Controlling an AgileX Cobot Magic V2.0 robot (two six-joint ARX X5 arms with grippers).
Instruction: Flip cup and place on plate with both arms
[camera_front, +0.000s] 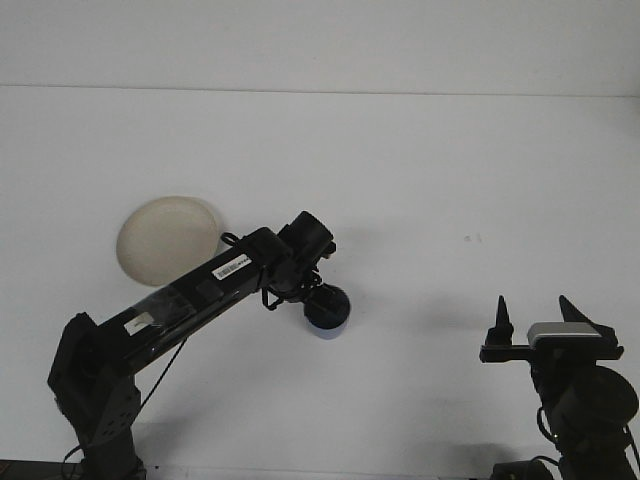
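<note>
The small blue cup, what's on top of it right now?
The left arm's black gripper sits over the small blue cup, covering its top. Only the cup's lower wall shows; its top, and the gripper's hold on it, are hidden.

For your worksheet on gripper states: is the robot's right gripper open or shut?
Open. The right gripper sits idle at the lower right, its two dark fingers pointing up with a clear gap between them and nothing held.
</note>
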